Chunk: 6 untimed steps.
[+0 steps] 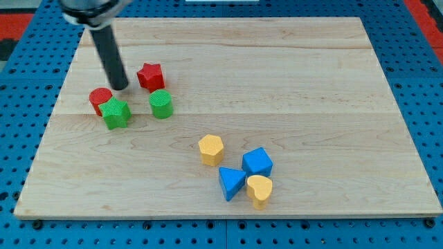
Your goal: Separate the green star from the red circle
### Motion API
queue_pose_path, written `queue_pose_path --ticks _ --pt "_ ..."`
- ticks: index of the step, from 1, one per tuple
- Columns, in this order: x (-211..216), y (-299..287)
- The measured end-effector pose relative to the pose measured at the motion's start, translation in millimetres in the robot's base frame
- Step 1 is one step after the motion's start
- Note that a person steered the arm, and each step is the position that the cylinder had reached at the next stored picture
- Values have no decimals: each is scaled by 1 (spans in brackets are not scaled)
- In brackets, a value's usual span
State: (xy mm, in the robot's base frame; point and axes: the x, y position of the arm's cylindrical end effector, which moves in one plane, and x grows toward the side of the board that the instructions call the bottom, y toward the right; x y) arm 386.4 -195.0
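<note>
The green star (pixel 115 113) lies at the view's left on the wooden board (pixel 291 83), touching the red circle (pixel 100 99), which sits just up and left of it. My tip (pixel 120 87) is on the board just above the green star and to the right of the red circle, a small gap from both. The dark rod rises from it toward the view's top left.
A red star (pixel 150 76) lies right of my tip and a green cylinder (pixel 160 104) lies right of the green star. A yellow hexagon (pixel 210 149), a blue cube (pixel 257 162), a blue triangle (pixel 230 182) and a yellow heart (pixel 260 189) cluster at the view's bottom centre.
</note>
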Motion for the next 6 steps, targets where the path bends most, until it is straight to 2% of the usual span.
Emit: queue_pose_path --ticks 1,3,5,6 --pt "45 -4" --pt "101 -14" --pt "100 -2" --pt "163 23"
